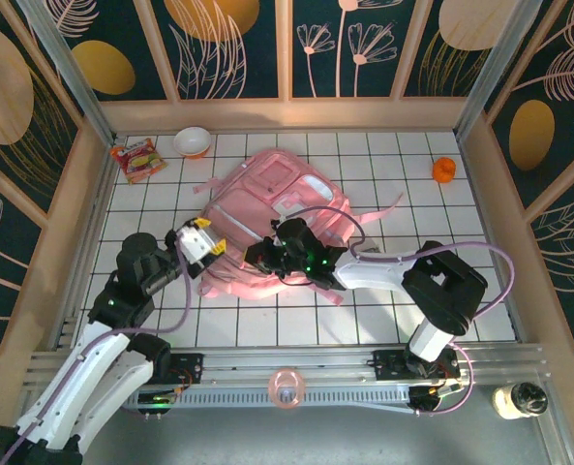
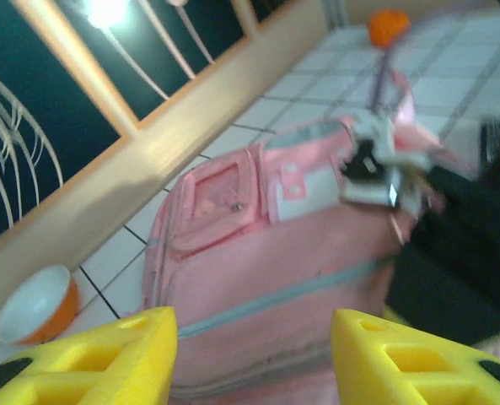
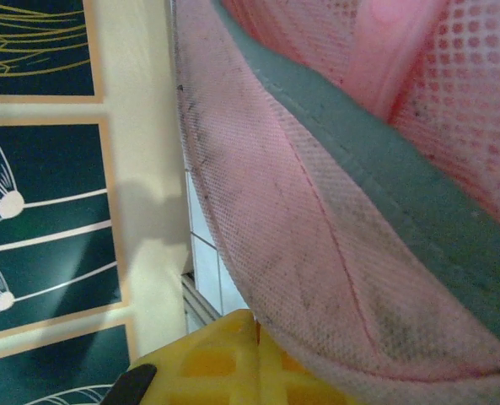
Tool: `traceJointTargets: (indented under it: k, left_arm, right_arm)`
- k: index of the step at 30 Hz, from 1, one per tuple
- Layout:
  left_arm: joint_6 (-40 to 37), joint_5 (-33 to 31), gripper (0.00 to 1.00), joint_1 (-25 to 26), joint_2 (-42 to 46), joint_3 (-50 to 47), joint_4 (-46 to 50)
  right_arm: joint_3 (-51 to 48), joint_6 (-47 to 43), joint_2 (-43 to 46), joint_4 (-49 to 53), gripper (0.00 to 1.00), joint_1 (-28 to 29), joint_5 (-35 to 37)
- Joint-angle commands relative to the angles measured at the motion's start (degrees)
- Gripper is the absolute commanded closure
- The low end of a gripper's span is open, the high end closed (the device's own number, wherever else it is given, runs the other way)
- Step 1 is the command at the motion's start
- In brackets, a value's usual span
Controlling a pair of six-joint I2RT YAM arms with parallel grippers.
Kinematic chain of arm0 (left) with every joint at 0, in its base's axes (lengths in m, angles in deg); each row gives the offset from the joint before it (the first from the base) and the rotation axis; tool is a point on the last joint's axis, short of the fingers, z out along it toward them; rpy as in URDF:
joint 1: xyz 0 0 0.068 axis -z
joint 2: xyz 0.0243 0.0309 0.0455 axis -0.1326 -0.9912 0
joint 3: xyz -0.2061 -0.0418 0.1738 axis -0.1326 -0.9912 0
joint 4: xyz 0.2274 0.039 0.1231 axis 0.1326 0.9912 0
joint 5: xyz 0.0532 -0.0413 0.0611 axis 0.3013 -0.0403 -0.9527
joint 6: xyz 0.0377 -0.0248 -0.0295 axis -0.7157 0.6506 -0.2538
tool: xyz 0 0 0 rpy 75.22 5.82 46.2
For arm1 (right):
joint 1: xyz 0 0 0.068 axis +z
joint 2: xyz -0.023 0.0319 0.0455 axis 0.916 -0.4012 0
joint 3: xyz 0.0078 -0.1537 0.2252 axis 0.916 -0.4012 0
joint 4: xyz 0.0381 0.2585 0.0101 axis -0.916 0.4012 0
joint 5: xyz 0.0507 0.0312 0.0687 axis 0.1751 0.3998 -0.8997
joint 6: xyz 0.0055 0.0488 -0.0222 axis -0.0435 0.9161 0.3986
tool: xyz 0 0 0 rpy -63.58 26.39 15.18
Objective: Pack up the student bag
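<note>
bag: student bag point(image 1: 272, 203) lies mid-frame on the desk point(image 1: 407, 323).
left hand point(image 2: 254, 337): fingers half apart, empty, at the bag's lower-left edge.
right hand point(image 1: 264, 257): closed, seemingly pinching the bag's lower rim.
risk: thin mesh slips free; opening collapses.

The student bag point(image 1: 267, 208) is lying mid-table. Behind it to the left, a bowl point(image 1: 192, 141) is sitting just right of a packet point(image 1: 137, 160). A small object point(image 1: 444, 170), perhaps a fruit, is resting at the back right. The left gripper point(image 1: 201, 242) is hanging at the bag's left edge and the right gripper point(image 1: 267, 257) is sitting at its near edge
</note>
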Motion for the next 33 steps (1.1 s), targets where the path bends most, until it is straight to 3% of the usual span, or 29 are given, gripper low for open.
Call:
traceJointTargets:
  k: [1, 8, 16, 33]
  left_arm:
    - [-22.57, 2.82, 0.50, 0.31, 2.70, -3.45, 4.75]
    - [-35.38, 4.68, 0.55, 0.31, 6.94, -8.18, 4.58]
    - [-47.76, 5.41, 0.60, 0.40, 19.83, -20.60, -6.62]
    - [-48.46, 10.26, 0.65, 1.35, 11.06, -25.14, -20.84]
  right_arm:
    - [2.26, 4.67, 0.90, -5.09, 1.00, -0.33, -2.84]
    - [1.97, 7.04, 0.51, -7.54, 1.00, -0.39, -4.31]
    - [0.73, 8.23, 1.99, -8.62, 1.00, -0.50, -3.97]
    - [1.26, 8.49, 1.87, -9.45, 1.00, -0.35, -4.40]
